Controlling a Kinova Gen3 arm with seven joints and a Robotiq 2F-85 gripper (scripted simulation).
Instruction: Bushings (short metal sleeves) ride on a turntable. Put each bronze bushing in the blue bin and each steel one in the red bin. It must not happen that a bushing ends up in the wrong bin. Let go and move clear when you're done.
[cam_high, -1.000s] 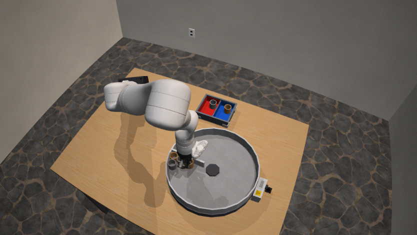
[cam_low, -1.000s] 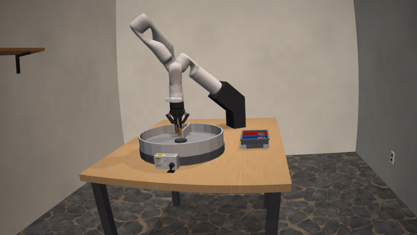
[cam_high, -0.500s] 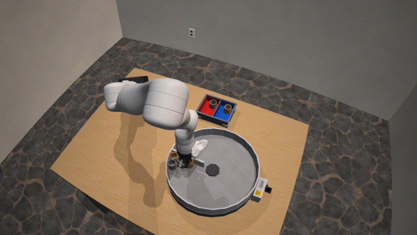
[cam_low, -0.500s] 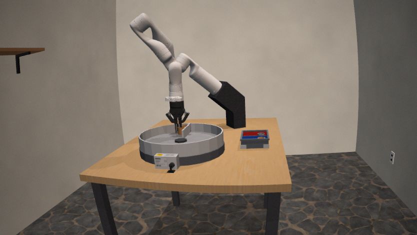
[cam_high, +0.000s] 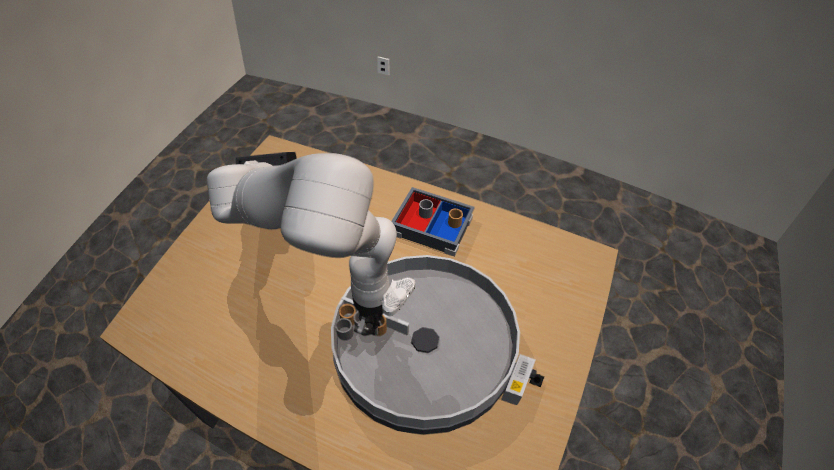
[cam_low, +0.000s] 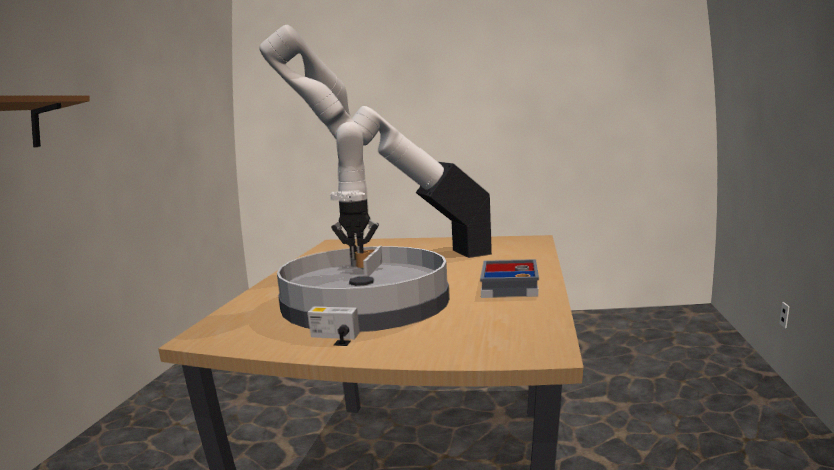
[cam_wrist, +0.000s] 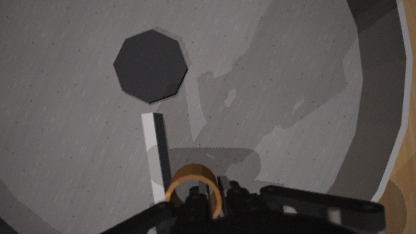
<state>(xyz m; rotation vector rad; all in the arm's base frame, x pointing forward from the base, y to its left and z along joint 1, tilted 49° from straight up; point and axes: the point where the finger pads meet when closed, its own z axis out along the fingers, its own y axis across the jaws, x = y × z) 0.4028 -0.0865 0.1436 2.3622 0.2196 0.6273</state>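
1. The wooden table (cam_high: 221, 303) stood on dark legs over a stone-pattern floor (cam_high: 688, 245).
2. On it rested the round grey turntable (cam_high: 506, 315), a small control box (cam_high: 518, 379) touching its rim.
3. A two-compartment bin (cam_high: 461, 236) and the arm's black pedestal (cam_low: 466, 210) stood nearby.

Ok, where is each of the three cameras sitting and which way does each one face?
Top: high above the table's near side, angled down on the round grey turntable and the white arm.
Exterior: beyond the table's front, level, facing the whole arm and its black pedestal.
Wrist: on the arm, looking down past the end effector, shut on a bronze bushing.
Shared: top and wrist both show the turntable's black octagonal hub.
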